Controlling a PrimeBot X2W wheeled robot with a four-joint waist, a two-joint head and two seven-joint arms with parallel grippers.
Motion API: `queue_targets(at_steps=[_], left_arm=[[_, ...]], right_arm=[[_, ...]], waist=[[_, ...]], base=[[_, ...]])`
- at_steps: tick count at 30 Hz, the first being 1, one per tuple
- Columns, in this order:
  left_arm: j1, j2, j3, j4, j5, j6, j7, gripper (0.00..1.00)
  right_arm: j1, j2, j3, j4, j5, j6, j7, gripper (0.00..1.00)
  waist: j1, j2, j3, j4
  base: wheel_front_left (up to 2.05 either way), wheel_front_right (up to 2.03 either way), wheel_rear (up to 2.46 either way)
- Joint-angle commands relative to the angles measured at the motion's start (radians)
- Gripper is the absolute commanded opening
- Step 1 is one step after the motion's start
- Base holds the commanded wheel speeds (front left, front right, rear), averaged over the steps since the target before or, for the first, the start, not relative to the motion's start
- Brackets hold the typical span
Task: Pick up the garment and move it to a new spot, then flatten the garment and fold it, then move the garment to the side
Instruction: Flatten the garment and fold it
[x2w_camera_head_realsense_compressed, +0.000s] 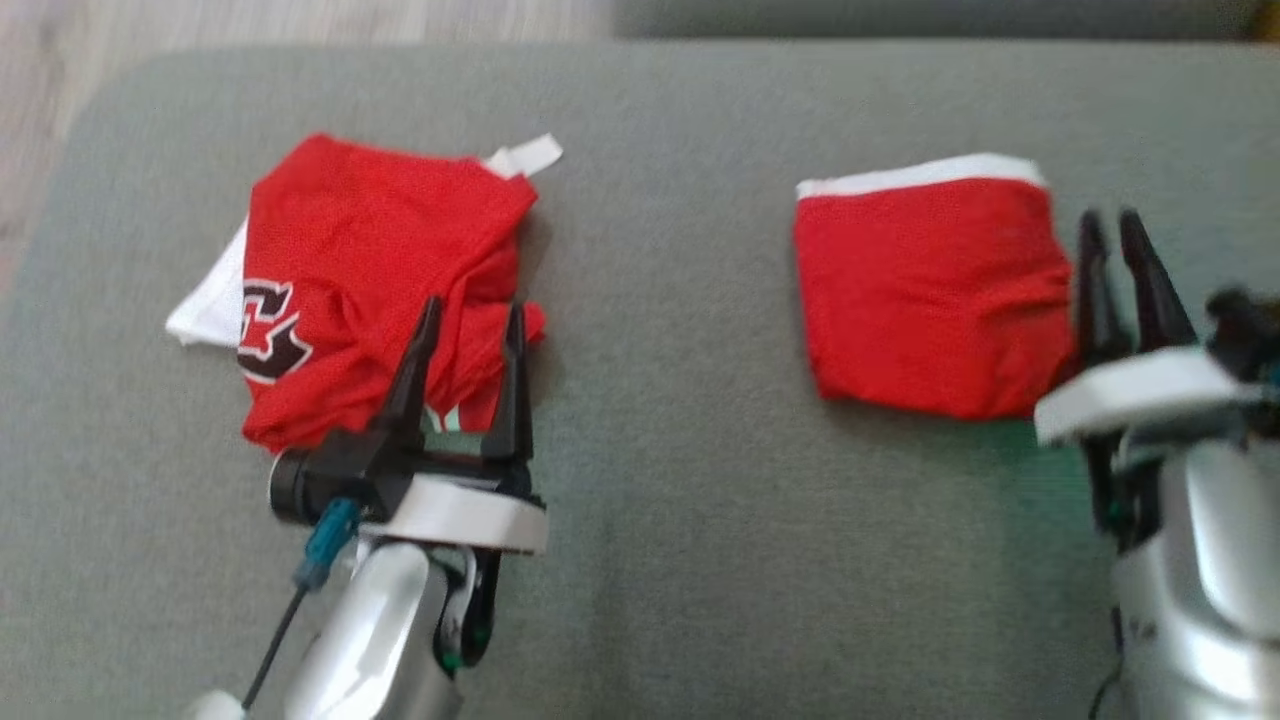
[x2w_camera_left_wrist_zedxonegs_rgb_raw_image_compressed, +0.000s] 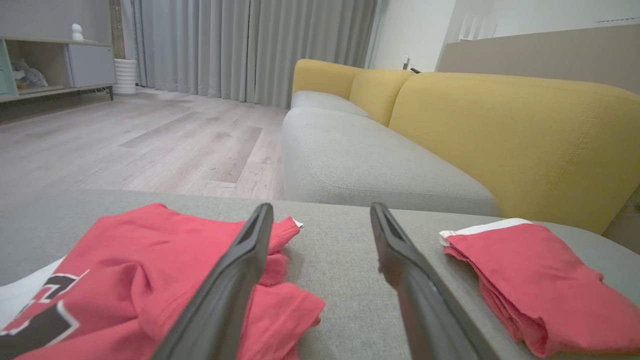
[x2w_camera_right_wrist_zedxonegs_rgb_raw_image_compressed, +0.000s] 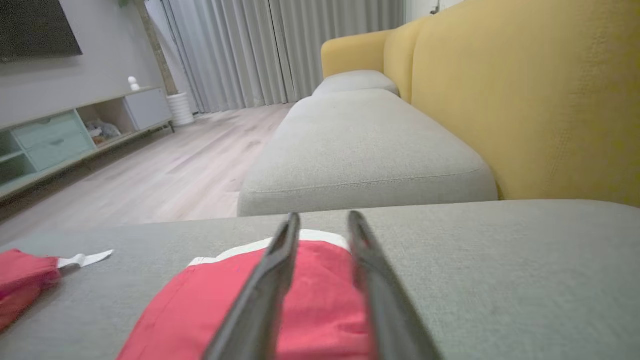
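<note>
Head view, looking down on a grey sofa seat (x2w_camera_head_realsense_compressed: 660, 480): two red garments lie well apart on it. At the robot's left, a crumpled garment (x2w_camera_head_realsense_compressed: 370, 260) lies in a loose heap, with a dark and white logo (x2w_camera_head_realsense_compressed: 268, 330) on its left side and white trim poking out at its edges. At the robot's right, a folded garment (x2w_camera_head_realsense_compressed: 925, 290) lies as a neat square with a white band (x2w_camera_head_realsense_compressed: 920, 175) along its far edge. The left gripper (x2w_camera_head_realsense_compressed: 474, 306) hangs over the near edge of the crumpled garment with its jaws wide and nothing between them, placed, it seems, to come down on the cloth. The right gripper (x2w_camera_head_realsense_compressed: 1110, 218) sits just beside the right edge of the folded garment with its jaws narrow. The right wrist view shows red cloth under and between its fingers (x2w_camera_right_wrist_zedxonegs_rgb_raw_image_compressed: 270, 285), but whether they pinch it cannot be told. Judging by the neat square, folding looks done for that piece, and a grip at its edge would suit sliding it aside. The left wrist view shows a yellow backrest (x2w_camera_left_wrist_zedxonegs_rgb_raw_image_compressed: 525, 140) and a wooden floor (x2w_camera_left_wrist_zedxonegs_rgb_raw_image_compressed: 150, 140) beyond the seat.
</note>
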Motion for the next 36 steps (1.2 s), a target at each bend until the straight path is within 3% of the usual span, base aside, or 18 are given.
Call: queue_targets(at_steps=[1, 16, 23, 30, 36], left_arm=[[-0.041, 0.008, 0.019, -0.034, -0.009, 0.005, -0.010, 1.00], [-0.097, 0.008, -0.031, -0.037, -0.044, 0.021, -0.010, 1.00], [-0.086, 0.008, -0.025, -0.026, -0.043, 0.025, -0.010, 1.00], [-0.082, 0.008, -0.028, -0.027, -0.047, 0.027, -0.010, 1.00], [-0.073, 0.008, -0.029, -0.024, -0.048, 0.030, -0.010, 1.00]], right_arm=[[-0.066, -0.015, 0.012, -0.002, -0.013, -0.001, 0.008, 0.00], [-0.303, -0.103, 0.010, 0.427, -0.115, -0.001, 0.003, 0.00], [-0.351, -0.046, 0.068, 0.454, -0.082, -0.001, -0.104, 0.00], [-0.332, -0.003, 0.196, 0.490, -0.046, -0.001, -0.095, 0.00], [-0.317, -0.007, 0.224, 0.571, -0.023, -0.001, -0.091, 0.00]], waist=[[-0.0002, 0.0000, 0.088, 0.057], [-0.0002, 0.0000, 0.155, 0.121], [-0.0002, 0.0000, 0.125, 0.112], [-0.0002, 0.0000, 0.111, 0.116], [-0.0002, 0.0000, 0.093, 0.117]], base=[[0.00, 0.00, 0.00], [0.00, 0.00, 0.00], [0.00, 0.00, 0.00], [0.00, 0.00, 0.00], [0.00, 0.00, 0.00]])
